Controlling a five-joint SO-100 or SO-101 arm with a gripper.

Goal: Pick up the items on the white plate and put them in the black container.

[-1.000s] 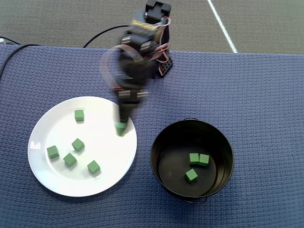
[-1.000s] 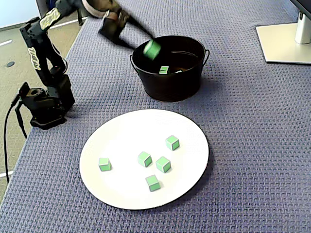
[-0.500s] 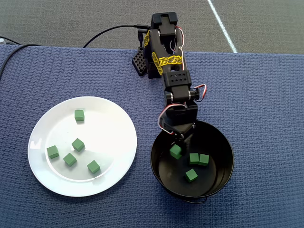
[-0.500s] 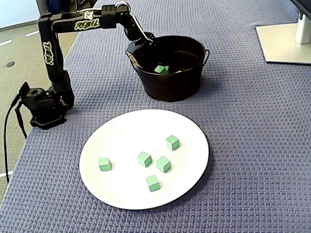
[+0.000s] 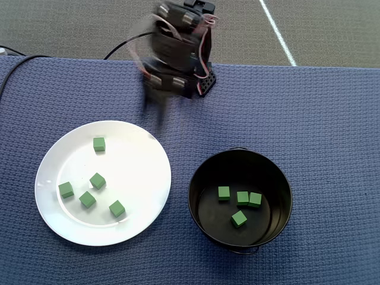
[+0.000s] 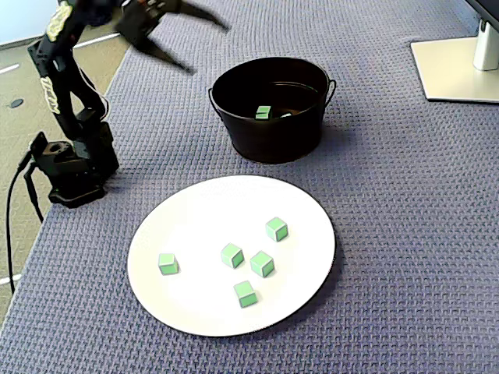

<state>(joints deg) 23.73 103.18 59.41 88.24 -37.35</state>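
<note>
Five cubes on plate: the green cubes lie loose on the white plate, one apart near the rim, four clustered, none touching.
Four cubes in container: four more cubes rest on the floor of the black container; the fixed view shows only one over the wall.
Container position: just beside the plate on the blue mat, not touching it.
Gripper position: the gripper is raised above the mat near the arm base, clear of plate and container; motion blur smears it in both views.
Gripper state: the fingers appear spread and nothing green shows between them; judged empty and parted.
Handling estimate: cubes are judged light and rigid, with flat matte faces that should hold without slipping; no fragility expected.
Grip point: close on two opposite flat faces at mid-height, jaws squared to the cube.
Preferred target: the lone cube, since its neighbours cannot obstruct the fingers.
Risk: the glossy plate may let a nudged cube slide; descend vertically.
</note>
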